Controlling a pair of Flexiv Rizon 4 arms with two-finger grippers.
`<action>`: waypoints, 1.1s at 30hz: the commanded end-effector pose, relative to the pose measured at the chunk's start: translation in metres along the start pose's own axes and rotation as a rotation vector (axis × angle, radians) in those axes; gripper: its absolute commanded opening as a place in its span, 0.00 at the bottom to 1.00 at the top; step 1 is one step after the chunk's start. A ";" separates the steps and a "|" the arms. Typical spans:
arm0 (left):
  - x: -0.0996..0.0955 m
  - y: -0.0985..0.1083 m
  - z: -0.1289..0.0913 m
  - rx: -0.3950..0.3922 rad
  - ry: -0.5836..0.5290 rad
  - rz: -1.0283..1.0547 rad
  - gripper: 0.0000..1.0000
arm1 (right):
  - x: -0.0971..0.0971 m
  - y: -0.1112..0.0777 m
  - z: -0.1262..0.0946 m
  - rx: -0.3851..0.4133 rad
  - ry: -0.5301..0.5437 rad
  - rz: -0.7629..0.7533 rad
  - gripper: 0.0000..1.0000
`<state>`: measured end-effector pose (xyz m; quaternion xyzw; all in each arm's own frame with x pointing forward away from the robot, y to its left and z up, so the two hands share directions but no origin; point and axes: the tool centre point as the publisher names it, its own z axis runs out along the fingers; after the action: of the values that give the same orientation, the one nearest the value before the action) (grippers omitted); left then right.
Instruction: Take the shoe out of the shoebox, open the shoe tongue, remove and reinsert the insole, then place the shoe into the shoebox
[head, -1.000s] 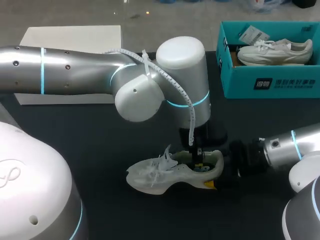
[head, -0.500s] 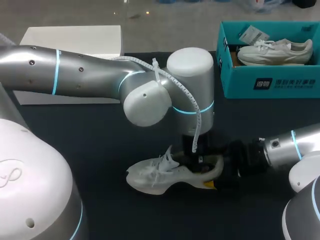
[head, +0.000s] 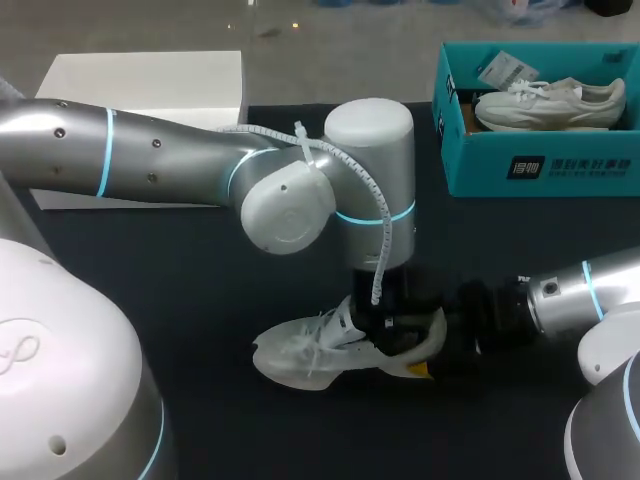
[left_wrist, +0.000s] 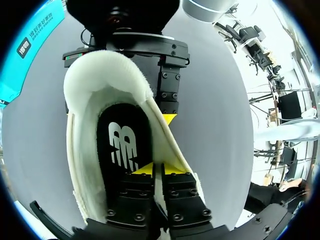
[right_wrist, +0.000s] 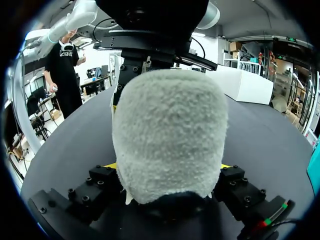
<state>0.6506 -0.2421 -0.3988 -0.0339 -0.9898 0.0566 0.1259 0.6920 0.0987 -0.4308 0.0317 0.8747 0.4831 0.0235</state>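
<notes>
A white shoe (head: 300, 355) sits upright on the black table, toe to the left. My left gripper (head: 395, 322) reaches down into its opening. In the left wrist view its tips (left_wrist: 157, 170) rest on the black insole (left_wrist: 122, 145), which lies flat inside the shoe (left_wrist: 100, 65), with only a thin slit between the fingers and nothing held. My right gripper (head: 432, 350) comes in from the right, shut on the fuzzy heel (right_wrist: 170, 130), one finger on each side (right_wrist: 169, 167). The teal shoebox (head: 540, 165) stands at the back right.
A second white shoe (head: 550, 105) and a paper tag lie in the shoebox. A flat white box (head: 145, 85) sits at the back left edge. The left arm's wrist hangs over the middle of the table, above the shoe.
The left wrist has shifted a little left and lower over the shoe. Its fingers have parted from shut to a thin slit. The right arm and shoe have stayed put.
</notes>
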 end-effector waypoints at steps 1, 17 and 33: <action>-0.001 0.000 0.007 -0.006 -0.004 -0.002 0.35 | 0.000 -0.001 0.003 0.004 -0.003 0.002 0.00; -0.011 0.009 0.019 -0.024 -0.036 -0.032 0.33 | 0.000 -0.001 0.003 0.004 -0.003 0.002 0.00; 0.006 0.006 -0.020 -0.001 -0.144 -0.023 0.17 | 0.000 -0.001 0.003 0.004 -0.003 0.002 0.00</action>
<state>0.6546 -0.2388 -0.3865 -0.0203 -0.9959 0.0550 0.0689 0.6918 0.0985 -0.4307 0.0319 0.8747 0.4830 0.0237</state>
